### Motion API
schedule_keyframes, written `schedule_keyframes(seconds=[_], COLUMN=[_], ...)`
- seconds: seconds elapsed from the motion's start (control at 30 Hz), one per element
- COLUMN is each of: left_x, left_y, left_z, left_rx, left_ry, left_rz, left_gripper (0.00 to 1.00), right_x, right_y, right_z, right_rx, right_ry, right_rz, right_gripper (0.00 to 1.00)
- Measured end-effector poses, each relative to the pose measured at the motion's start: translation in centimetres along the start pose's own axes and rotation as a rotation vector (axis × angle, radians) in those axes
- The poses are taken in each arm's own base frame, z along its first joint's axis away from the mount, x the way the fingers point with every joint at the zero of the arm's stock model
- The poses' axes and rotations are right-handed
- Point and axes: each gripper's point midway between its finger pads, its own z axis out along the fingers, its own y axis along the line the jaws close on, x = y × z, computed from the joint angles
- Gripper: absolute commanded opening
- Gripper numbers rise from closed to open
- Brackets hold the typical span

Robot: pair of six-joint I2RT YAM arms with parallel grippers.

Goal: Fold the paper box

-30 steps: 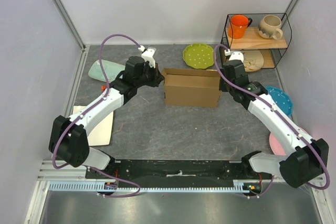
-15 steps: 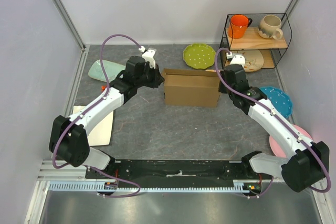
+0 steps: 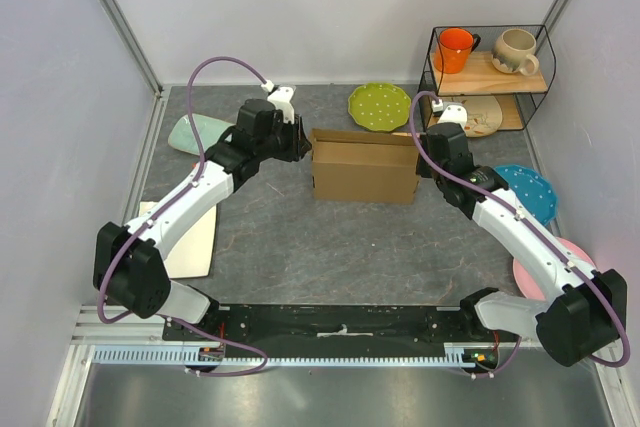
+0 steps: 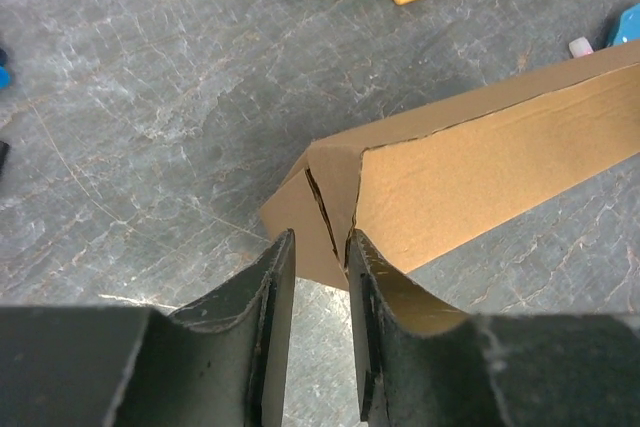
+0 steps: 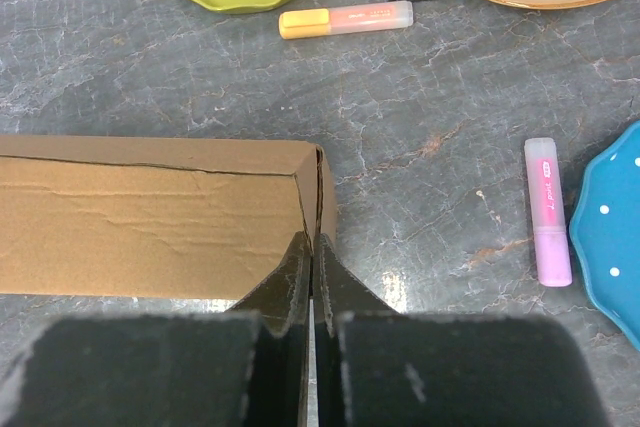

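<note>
Brown cardboard: in the top view, the paper box (image 3: pixel 365 169) stands mid-tabletop (image 3: pixel 300 247) with its walls raised. Left wrist view: left hand (image 4: pixel 318 242) fingers apart, at the box's end corner, gripping nothing. Right wrist view: right hand (image 5: pixel 312 239) fingers together against the opposite end. End flaps and lid are judged outstanding.

The paper box (image 3: pixel 365 169) lies on the tabletop (image 3: pixel 300 237) between my two grippers. Its left end is at the tips of my left gripper (image 4: pixel 320 239), and its right end at the tips of my right gripper (image 5: pixel 311 242). Beyond the box from my left gripper sits a dotted plate (image 3: pixel 378 105). Ahead of my right gripper lies a highlighter (image 5: pixel 345 18), with the wire rack (image 3: pixel 488 72) behind it. To that gripper's right, a marker (image 5: pixel 546 210) lies beside another plate (image 5: pixel 615 247).
</note>
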Motion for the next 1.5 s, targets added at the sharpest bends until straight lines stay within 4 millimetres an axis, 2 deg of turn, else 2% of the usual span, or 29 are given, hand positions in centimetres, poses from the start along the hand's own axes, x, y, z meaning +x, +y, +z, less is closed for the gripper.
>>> schedule_keyframes(seconds=[0.23,0.43,0.53,1.0,1.5], left_x=[-1.4,-1.3,-1.3,-1.2,-0.1], left_y=[-0.2,-0.3,-0.5,-1.9,-2.2], left_z=[-0.3,-0.2,-0.2,-0.3,0.4], left_rx=[-0.001,0.009,0.018,0.096,0.123], left_ry=[-0.029,-0.025,-0.025,-0.018,-0.066], left_rz=[0.025,0.031,0.032,0.006,0.005], left_gripper=[0.31,0.08,0.02,0.02,0.02], right_x=[0.0,0.0,0.0,0.0,-0.1], right_y=[0.0,0.0,0.1,0.1,0.2], right_z=[0.0,0.0,0.0,0.1,0.2], right_rx=[0.0,-0.001,-0.004,-0.007,-0.008], right_ry=[0.0,0.0,0.001,0.002,-0.002], right_rz=[0.0,0.0,0.0,0.0,0.002], right_gripper=[0.0,0.0,0.0,0.0,0.0])
